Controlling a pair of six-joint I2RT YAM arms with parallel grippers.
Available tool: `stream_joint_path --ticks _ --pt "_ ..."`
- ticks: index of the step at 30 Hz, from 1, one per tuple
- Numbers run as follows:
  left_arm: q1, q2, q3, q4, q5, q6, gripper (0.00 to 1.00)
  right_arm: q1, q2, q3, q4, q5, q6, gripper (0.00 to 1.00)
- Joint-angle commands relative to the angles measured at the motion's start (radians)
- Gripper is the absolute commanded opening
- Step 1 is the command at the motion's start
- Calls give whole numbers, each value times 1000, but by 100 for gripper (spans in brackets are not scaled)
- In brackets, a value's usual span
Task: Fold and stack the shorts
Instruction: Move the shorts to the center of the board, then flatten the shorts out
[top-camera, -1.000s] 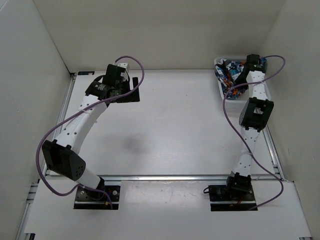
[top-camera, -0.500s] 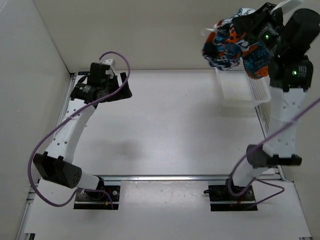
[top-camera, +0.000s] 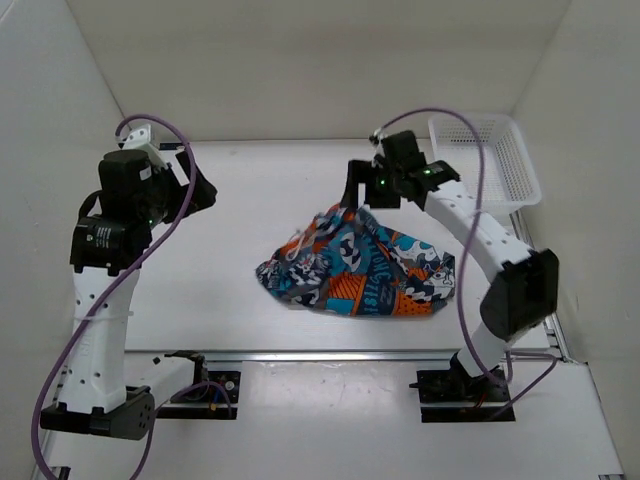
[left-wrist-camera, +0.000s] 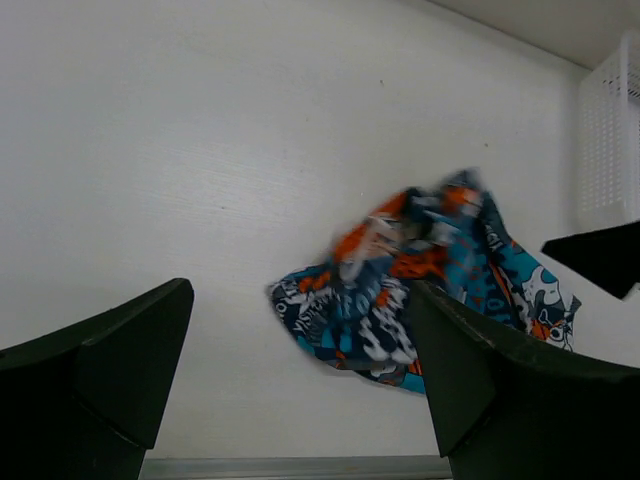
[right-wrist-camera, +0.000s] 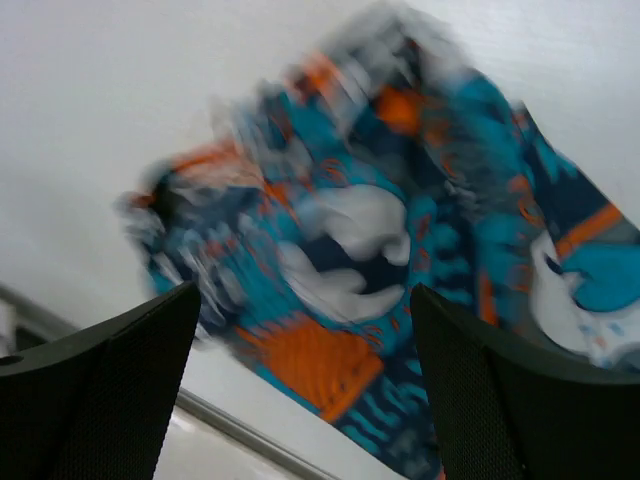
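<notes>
From above, you see the shorts (top-camera: 355, 265) lying in a crumpled heap on the white table (top-camera: 250, 200), a little right of its middle. The right gripper (top-camera: 362, 192) hangs over the heap's far edge, pointing down. You cannot tell from here whether it touches the cloth. The white mesh basket (top-camera: 520, 185) sits in the far right corner against the wall, well apart from the shorts. The right arm's purple cable (top-camera: 470, 140) loops across in front of the basket. The left gripper (top-camera: 190, 190) is raised at the left side, well apart from the heap, with bare table between them. An aluminium rail (top-camera: 330, 354) runs along the near edge, close to the heap's near side.

On the left wrist camera, your fingers (left-wrist-camera: 100, 370) stand wide apart with nothing between them. The shorts lie on the table beyond, toward the right finger. The basket shows at the far right edge, and a dark part, probably of the right gripper, juts in below it.

On the right wrist camera, the fingers (right-wrist-camera: 100, 380) are spread wide and grip nothing. The shorts fill the view beneath them, blurred. The rail crosses the lower left corner.
</notes>
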Motion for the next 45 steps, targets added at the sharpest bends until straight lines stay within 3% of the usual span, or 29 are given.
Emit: stream_joint_path --ticks 1,4,5,6,8,9,11,13,15,16,17,20,27,30,31,32,33,36,37,39,40,41,45 --pt "8 43 -64 -34 56 -8 100 -25 -53 13 -97 179 8 90" --pt "8 52 -154 3 108 -18 96 -13 -203 -56 -73 257 19 81" --pt "-1 52 -220 32 139 -28 81 -13 -237 -74 -63 284 28 73" --pt "-1 52 -255 49 151 -44 73 -13 -269 -94 -63 284 28 54" --pt "-31 66 -324 83 173 -69 50 -3 -343 -168 -63 275 54 37" --pt "-31 78 -384 115 194 -98 32 -3 -355 -193 -63 259 54 29" --pt "-41 145 -432 149 219 -121 27 29 -345 -240 -72 223 63 17" --pt "-53 204 -461 184 228 -147 43 67 -284 -240 -72 213 72 18" --pt "-53 301 -461 205 228 -172 73 99 -189 -211 -72 204 72 29" --pt "-53 333 -461 218 228 -172 89 134 -153 -191 -72 204 72 48" --pt "-62 368 -452 244 245 -172 91 148 -114 -138 -72 204 50 59" --pt "-62 502 -411 258 271 -172 93 182 66 9 -72 172 31 81" --pt "-62 678 -380 296 294 -172 84 225 497 365 -155 172 11 87" --pt "-62 730 -360 296 294 -172 65 225 635 486 -166 199 11 87" --pt "-62 741 -348 296 294 -172 54 225 666 514 -178 199 20 85" --pt "-62 752 -348 296 294 -172 23 225 719 539 -189 199 20 81" --pt "-62 752 -348 296 305 -163 13 225 743 578 -189 199 29 79" --pt "-53 738 -339 296 314 -163 10 225 806 628 -198 199 29 64" --pt "-53 712 -339 296 314 -163 10 225 815 655 -198 190 39 45" --pt "-42 694 -326 296 328 -152 10 225 826 689 -210 190 39 25" --pt "-30 684 -326 296 328 -152 10 225 826 724 -221 190 39 8" --pt "-9 665 -317 296 345 -152 10 213 826 743 -221 190 30 1" --pt "71 625 -181 223 392 -103 10 164 734 823 -220 190 29 0"
